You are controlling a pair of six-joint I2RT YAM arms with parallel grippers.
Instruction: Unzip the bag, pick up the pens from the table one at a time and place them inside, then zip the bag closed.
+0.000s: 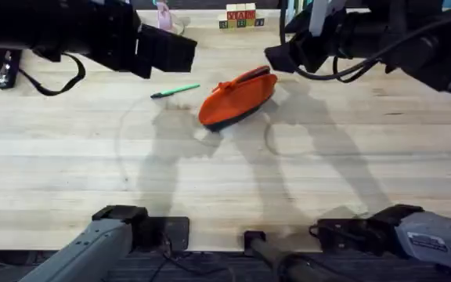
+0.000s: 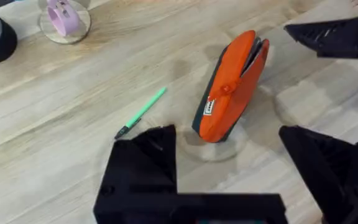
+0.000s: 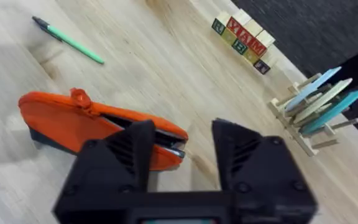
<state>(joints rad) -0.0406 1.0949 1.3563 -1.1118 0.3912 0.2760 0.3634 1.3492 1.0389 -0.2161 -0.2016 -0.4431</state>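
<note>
The orange pencil pouch (image 1: 238, 97) lies on the wooden table (image 1: 225, 180) just above the middle of the overhead frame. Its zipper looks partly drawn back at the upper-right end, where the right wrist view shows a dark gap. The green pen (image 1: 175, 91) lies just left of it, apart from it and not yet picked up. So I'd judge the unzipping begun, with loading and closing still to do. Both arms hang above with fingers spread and empty: the left gripper (image 2: 229, 155) well off to the pouch's upper left, the right gripper (image 3: 182, 146) above the opened end. The lettered blocks (image 3: 241, 36) along the far edge read "YAM"; the pouch's small tag is unreadable.
</note>
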